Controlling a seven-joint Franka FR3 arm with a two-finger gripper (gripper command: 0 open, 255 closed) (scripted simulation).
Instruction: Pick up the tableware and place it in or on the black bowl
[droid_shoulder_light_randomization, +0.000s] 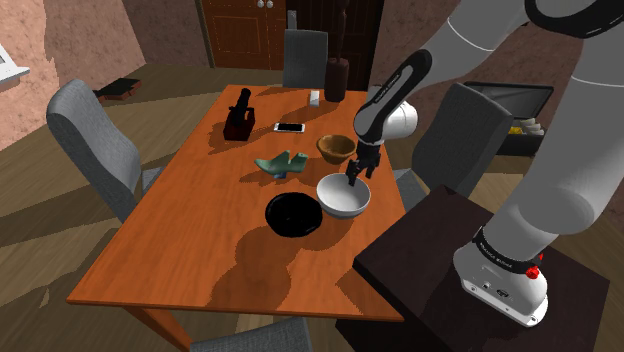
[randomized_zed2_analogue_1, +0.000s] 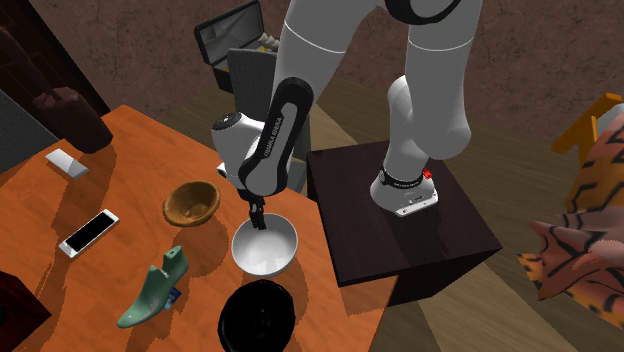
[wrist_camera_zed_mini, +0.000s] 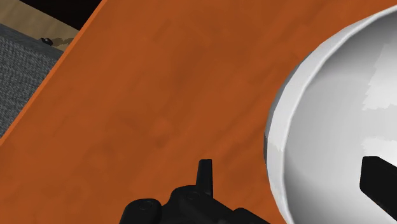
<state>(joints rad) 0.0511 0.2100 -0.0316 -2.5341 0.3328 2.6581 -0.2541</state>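
Observation:
A white bowl (droid_shoulder_light_randomization: 338, 201) (randomized_zed2_analogue_1: 272, 253) (wrist_camera_zed_mini: 337, 108) stands on the wooden table (droid_shoulder_light_randomization: 200, 240) near the edge facing the stand. The black bowl (droid_shoulder_light_randomization: 293, 215) (randomized_zed2_analogue_1: 258, 318) sits right beside it, toward the shoulder view's left. My gripper (droid_shoulder_light_randomization: 353, 181) (randomized_zed2_analogue_1: 258, 222) (wrist_camera_zed_mini: 292, 181) points down over the white bowl's rim on the far side in the shoulder view. It is open: one finger (wrist_camera_zed_mini: 382, 181) is inside the bowl, and the other finger (wrist_camera_zed_mini: 203, 175) is outside, apart from the wall. The rim lies between them, unheld.
A brown wooden bowl (droid_shoulder_light_randomization: 335, 147) (randomized_zed2_analogue_1: 192, 202) stands just beyond the white one. A green shoe-shaped form (droid_shoulder_light_randomization: 282, 163) (randomized_zed2_analogue_1: 150, 290), a phone (droid_shoulder_light_randomization: 290, 127) (randomized_zed2_analogue_1: 88, 231) and a dark bottle-like object (droid_shoulder_light_randomization: 238, 118) lie farther off. Grey chairs (droid_shoulder_light_randomization: 95, 145) surround the table.

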